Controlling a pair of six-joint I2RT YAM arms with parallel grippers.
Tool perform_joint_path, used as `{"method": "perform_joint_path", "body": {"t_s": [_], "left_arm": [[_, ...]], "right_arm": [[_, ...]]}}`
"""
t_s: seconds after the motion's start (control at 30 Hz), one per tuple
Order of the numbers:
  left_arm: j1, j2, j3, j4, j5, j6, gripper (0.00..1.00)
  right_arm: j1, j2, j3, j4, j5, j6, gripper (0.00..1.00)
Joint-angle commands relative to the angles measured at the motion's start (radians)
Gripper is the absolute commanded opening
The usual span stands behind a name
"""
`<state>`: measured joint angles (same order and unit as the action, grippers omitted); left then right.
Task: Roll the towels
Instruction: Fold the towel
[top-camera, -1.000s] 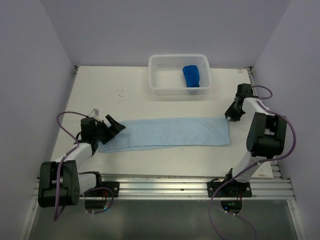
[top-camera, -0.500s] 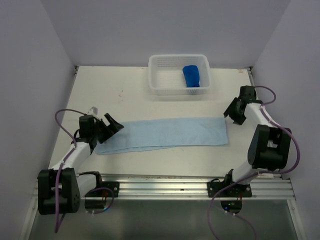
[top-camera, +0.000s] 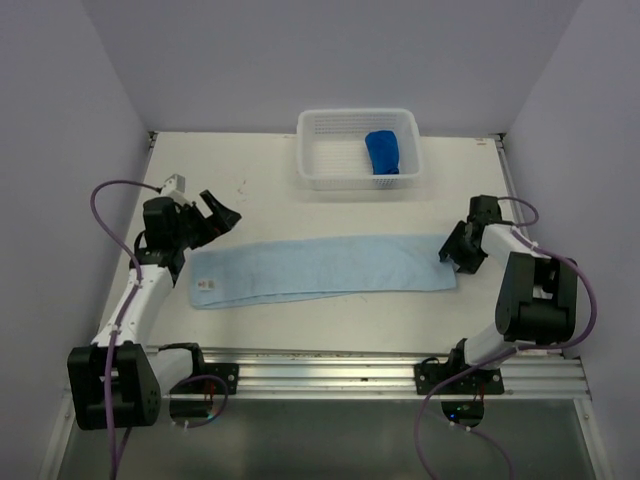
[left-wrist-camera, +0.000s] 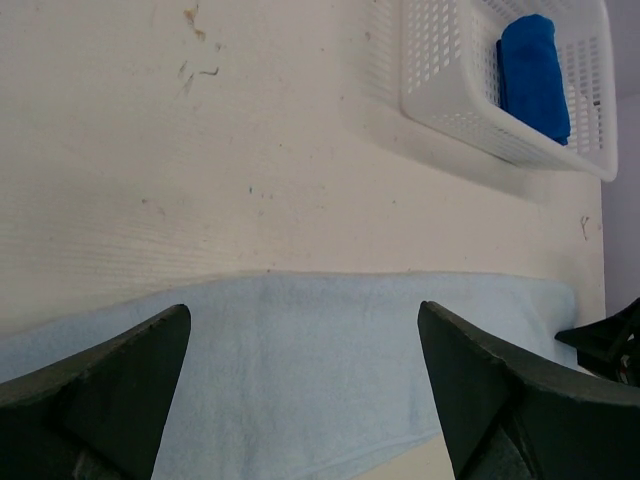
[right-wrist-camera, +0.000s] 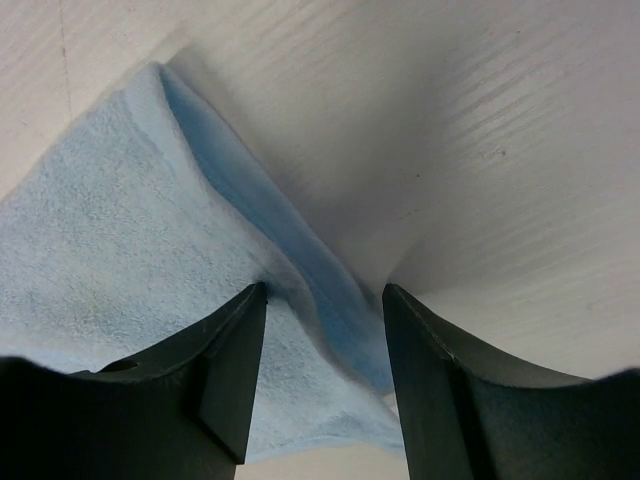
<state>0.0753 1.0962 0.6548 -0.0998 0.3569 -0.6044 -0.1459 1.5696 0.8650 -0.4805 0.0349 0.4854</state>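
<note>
The pale blue towel (top-camera: 325, 268) lies flat and stretched out across the table's middle. A dark blue towel (top-camera: 383, 152) sits bunched in the white basket (top-camera: 310, 150) at the back. My left gripper (top-camera: 222, 213) hangs open just behind the pale towel's left end, touching nothing; in its wrist view the pale towel (left-wrist-camera: 300, 380) lies below the wide-spread left gripper (left-wrist-camera: 303, 310). My right gripper (top-camera: 452, 252) is down at the towel's right end. In the right wrist view the right gripper (right-wrist-camera: 325, 290) is open and straddles a raised fold of the towel's (right-wrist-camera: 100, 230) edge.
The basket (left-wrist-camera: 440, 70) with the dark blue towel (left-wrist-camera: 535, 75) stands far behind the pale towel. Purple walls close in the table on the left, right and back. A metal rail (top-camera: 330, 375) runs along the near edge.
The left arm has lifted back and leftward off the towel's left end, which now lies flat. The right gripper has come forward from the towel's back right corner to its right edge and opened.
</note>
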Motion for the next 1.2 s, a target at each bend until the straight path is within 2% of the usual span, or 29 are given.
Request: {"method": "perform_joint_path", "body": {"t_s": [0.0, 0.13, 0.2, 0.4, 0.6, 0.8, 0.87, 0.97, 1.03, 1.13, 1.17], "left_arm": [[-0.002, 0.016, 0.095, -0.040, -0.033, 0.058, 1.00], [-0.003, 0.033, 0.166, -0.080, -0.076, 0.089, 1.00], [-0.002, 0.037, 0.190, -0.084, -0.091, 0.107, 1.00], [-0.003, 0.021, 0.148, -0.017, -0.075, 0.132, 1.00], [-0.019, 0.008, 0.128, 0.014, -0.076, 0.173, 1.00], [-0.060, 0.001, 0.117, 0.035, -0.108, 0.207, 1.00], [-0.065, 0.016, 0.124, 0.041, -0.086, 0.206, 1.00], [-0.065, 0.027, 0.137, 0.040, -0.070, 0.215, 1.00], [-0.092, 0.024, 0.134, 0.040, -0.084, 0.226, 0.99], [-0.103, 0.011, 0.111, 0.051, -0.102, 0.235, 1.00], [-0.103, 0.007, 0.114, 0.043, -0.104, 0.236, 1.00]], "right_arm": [[0.002, 0.001, -0.026, 0.029, 0.074, 0.001, 0.54], [0.002, 0.012, -0.018, 0.023, 0.089, 0.001, 0.45], [0.002, 0.017, -0.011, 0.023, 0.088, -0.002, 0.36], [0.000, 0.043, 0.068, -0.055, 0.149, -0.007, 0.00], [-0.003, 0.023, 0.198, -0.177, 0.296, -0.010, 0.00], [-0.004, -0.077, 0.324, -0.311, 0.503, -0.073, 0.00], [-0.007, -0.101, 0.338, -0.325, 0.525, -0.077, 0.00], [-0.007, -0.137, 0.347, -0.334, 0.501, -0.065, 0.00], [-0.004, -0.170, 0.339, -0.307, 0.376, -0.080, 0.00], [0.064, -0.229, 0.312, -0.207, 0.297, -0.126, 0.00], [0.130, -0.253, 0.302, -0.185, 0.287, -0.137, 0.00]]}}
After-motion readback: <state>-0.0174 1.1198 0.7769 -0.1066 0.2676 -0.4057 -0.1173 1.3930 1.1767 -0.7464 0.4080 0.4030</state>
